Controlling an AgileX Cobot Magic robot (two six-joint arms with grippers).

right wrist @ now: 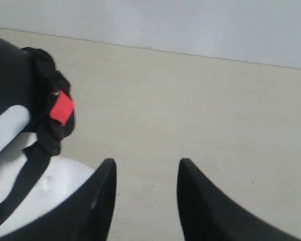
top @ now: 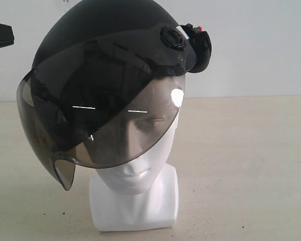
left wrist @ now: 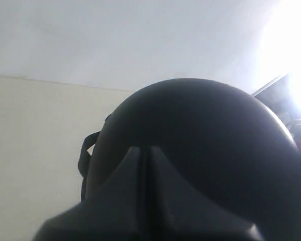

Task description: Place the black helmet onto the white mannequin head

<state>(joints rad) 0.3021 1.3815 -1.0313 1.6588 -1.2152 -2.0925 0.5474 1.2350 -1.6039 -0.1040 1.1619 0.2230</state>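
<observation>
The black helmet sits on the white mannequin head, tilted, its smoky visor hanging over the face and out to the left. My left gripper is shut with nothing between its fingers, and the helmet's dark shell fills the view just beyond the tips. A black part of that gripper shows at the upper left edge, apart from the helmet. My right gripper is open and empty over the table, beside the mannequin head and the helmet.
The head's squarish base stands on a beige table before a pale wall. A padded strap piece with a red tab hangs at the helmet's side. A loose strap curls beside the shell.
</observation>
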